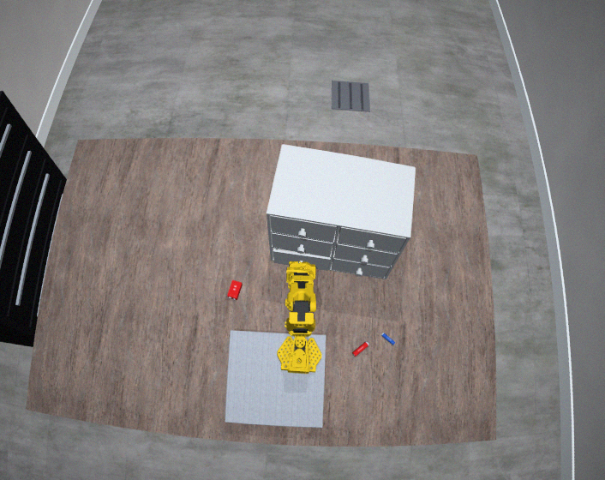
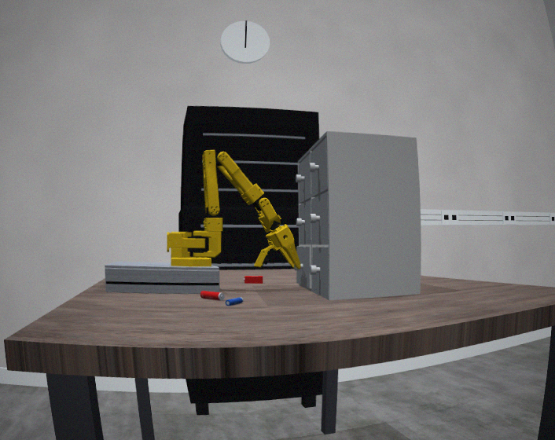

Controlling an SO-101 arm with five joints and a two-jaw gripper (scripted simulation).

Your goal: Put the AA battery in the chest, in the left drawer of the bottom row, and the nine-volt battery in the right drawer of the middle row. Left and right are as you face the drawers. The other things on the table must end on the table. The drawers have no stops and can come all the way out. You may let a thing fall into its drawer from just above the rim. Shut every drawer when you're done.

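Observation:
The grey chest point(image 1: 338, 212) stands on the table with six drawers facing my arm. My gripper point(image 1: 300, 269) is low at the front of the bottom-left drawer point(image 1: 298, 257) and is open, with one finger at its knob, which the fingers hide. In the side view one fingertip touches that drawer's front. This drawer looks a little way out; the others are shut. A red block-shaped nine-volt battery point(image 1: 234, 290) lies left of the arm. A red cylindrical battery point(image 1: 361, 349) and a smaller blue one point(image 1: 388, 339) lie to the right.
My base stands on a grey plate point(image 1: 276, 378) near the table's front edge. A black cabinet point(image 1: 8, 217) stands off the table to the left. The right column's knobs point(image 2: 314, 269) stick out beside the gripper.

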